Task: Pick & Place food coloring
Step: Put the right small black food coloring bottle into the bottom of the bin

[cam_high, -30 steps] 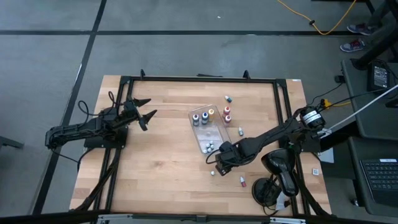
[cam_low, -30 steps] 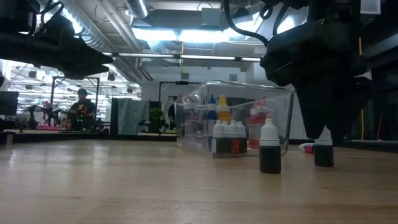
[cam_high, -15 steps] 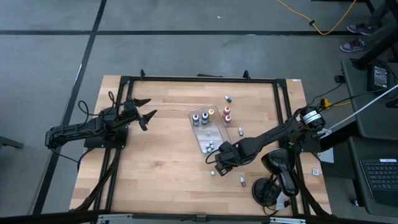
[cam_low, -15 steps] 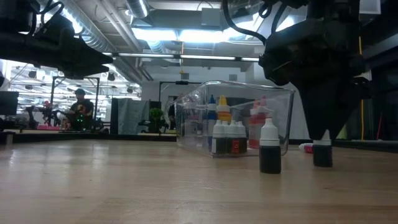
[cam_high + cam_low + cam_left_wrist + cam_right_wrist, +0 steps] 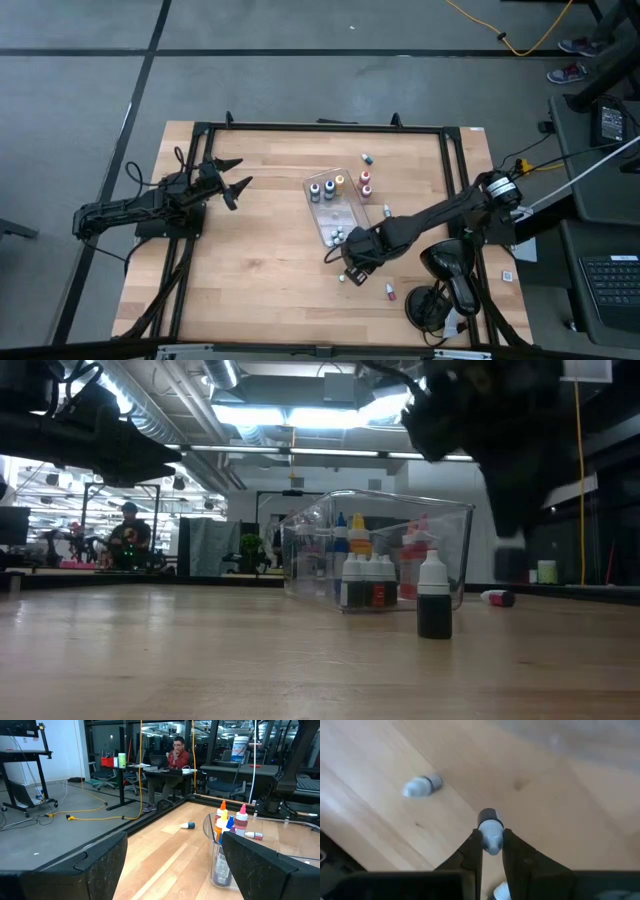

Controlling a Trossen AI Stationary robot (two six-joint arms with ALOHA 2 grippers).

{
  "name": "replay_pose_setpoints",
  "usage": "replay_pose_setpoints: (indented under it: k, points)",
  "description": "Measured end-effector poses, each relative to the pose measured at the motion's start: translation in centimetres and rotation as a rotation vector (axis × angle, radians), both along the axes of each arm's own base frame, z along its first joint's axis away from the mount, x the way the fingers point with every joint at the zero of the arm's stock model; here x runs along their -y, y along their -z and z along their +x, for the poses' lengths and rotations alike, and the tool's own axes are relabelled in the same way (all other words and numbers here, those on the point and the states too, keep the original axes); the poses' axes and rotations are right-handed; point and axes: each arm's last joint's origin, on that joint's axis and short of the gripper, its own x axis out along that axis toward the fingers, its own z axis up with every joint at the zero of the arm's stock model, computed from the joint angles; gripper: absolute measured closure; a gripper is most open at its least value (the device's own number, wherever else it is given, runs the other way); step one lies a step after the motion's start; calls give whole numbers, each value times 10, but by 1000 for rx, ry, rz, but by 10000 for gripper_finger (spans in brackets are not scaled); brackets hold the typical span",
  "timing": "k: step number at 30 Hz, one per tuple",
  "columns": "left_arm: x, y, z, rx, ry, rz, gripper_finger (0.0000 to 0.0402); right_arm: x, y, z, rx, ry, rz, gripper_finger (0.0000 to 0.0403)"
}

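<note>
My right gripper point(image 5: 350, 262) hangs over the table's near right part, shut on a tiny dark food coloring bottle point(image 5: 488, 820) with a pale cap. In the low view that bottle point(image 5: 511, 564) hangs above the wood. Another dark bottle point(image 5: 434, 600) stands upright on its base in front of the clear tray point(image 5: 455, 530), which holds several more bottles point(image 5: 366, 582). One bottle point(image 5: 422, 786) lies on its side on the wood. My left gripper point(image 5: 232, 176) waits open at the table's left, level and well above the wood. My right gripper pinches the bottle's pale cap point(image 5: 491, 834) between its two fingers point(image 5: 472, 851). They come from above, pointing steeply down. The bottle hangs upright below them, its dark body point(image 5: 487, 814) clear of the table.
Loose bottles lie on the wood near the tray's far right corner point(image 5: 368, 158), at its right side point(image 5: 387, 211) and near the front edge point(image 5: 390, 292). A black frame point(image 5: 320, 127) borders the table. Bare wood spreads between the two arms.
My right gripper has shut on the cap of the bottle that stood at the right and has risen with it. That bottle has left the wood and now hangs clear. The gripper has also rolled a little about its own axis.
</note>
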Motion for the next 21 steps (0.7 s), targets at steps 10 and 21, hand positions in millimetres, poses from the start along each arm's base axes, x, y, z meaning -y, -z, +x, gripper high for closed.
replay_pose_setpoints:
  k: [10, 21]
  points:
    - [0, 0, 0, 1, 0, 0, 82, 30, -64, 17, 8, -113, -83, 346]
    - [0, 0, 0, 1, 0, 0, 82, 86, -100, 27, 38, -125, -179, 346]
